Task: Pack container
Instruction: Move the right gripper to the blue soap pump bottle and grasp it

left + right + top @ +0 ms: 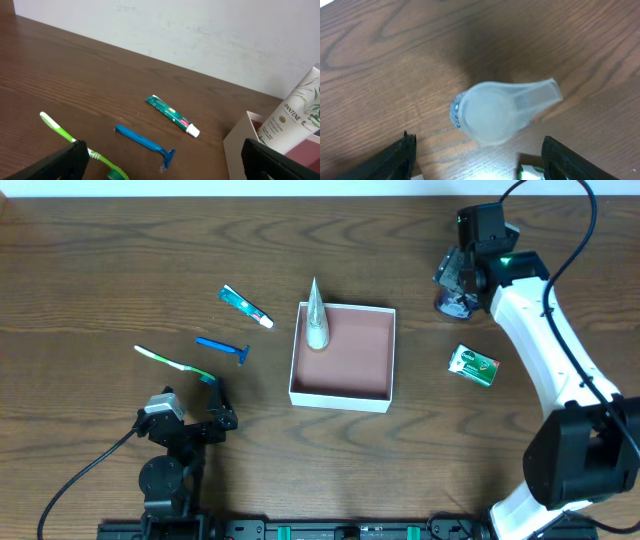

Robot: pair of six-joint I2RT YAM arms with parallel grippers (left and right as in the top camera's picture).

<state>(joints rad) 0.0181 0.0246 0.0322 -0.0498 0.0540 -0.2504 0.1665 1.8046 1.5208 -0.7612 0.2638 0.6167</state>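
Observation:
The container [355,352], a shallow white-walled box with a reddish-brown inside, sits mid-table. A white Pantene tube [317,318] leans inside against its left wall [239,146], and the tube [296,116] shows at the right of the left wrist view. My right gripper [455,288] hovers open over an upright bottle [495,112] with a clear cap, and its fingers [395,161] stand wide apart of the bottle. My left gripper [220,408] is open and empty, low by the toothbrush [65,134] and the blue razor [145,144].
A small toothpaste tube [245,306], the blue razor [223,348] and the green toothbrush [175,363] lie left of the container. A green soap box [473,365] lies to its right, below the bottle [455,304]. A white wall rises behind the table.

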